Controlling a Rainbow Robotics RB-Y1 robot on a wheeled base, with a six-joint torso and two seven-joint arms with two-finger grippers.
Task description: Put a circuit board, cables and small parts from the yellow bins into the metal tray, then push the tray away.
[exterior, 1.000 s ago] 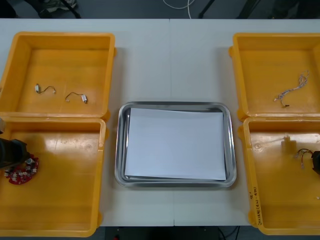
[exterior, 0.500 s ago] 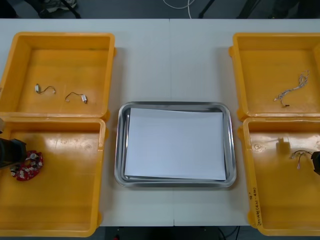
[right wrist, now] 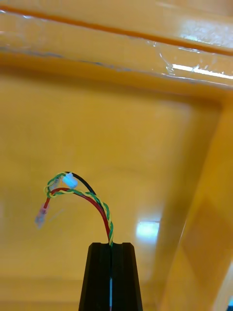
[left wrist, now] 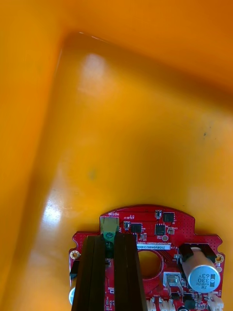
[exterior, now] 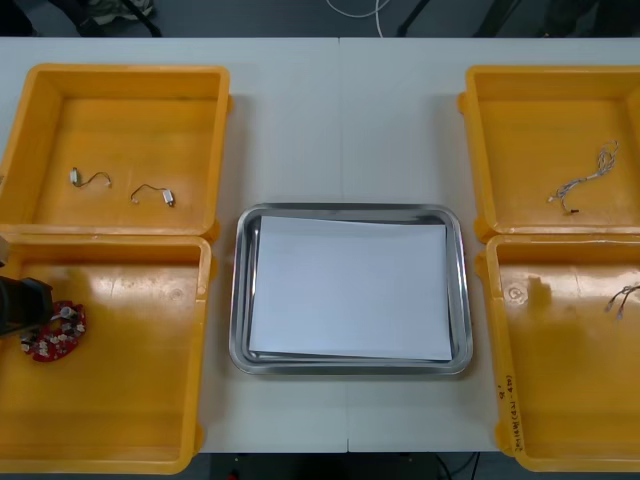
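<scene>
Left gripper [left wrist: 109,239] is clenched on the edge of a red board [left wrist: 155,233] in the near left bin [exterior: 120,400]. Right gripper [right wrist: 110,247] is pinched tight on the end of a red-and-yellow cable [right wrist: 92,199] above the near right bin [exterior: 560,400]. The tray [exterior: 238,290], white inside, sits on the tabletop [exterior: 340,120] between the bins with nothing loaded.

The risks lie in the grips. The board is held at one rim, apparently by a small green part [left wrist: 109,228], so it could pivot or drop on the way across. The cable is caught by thin wires alone and could slide free, or its dangling plugs [right wrist: 70,181] could snag on the bin.

The wrist views lay bare those pinch points. The front view supplies the route, with each load well apart from the tray.
</scene>
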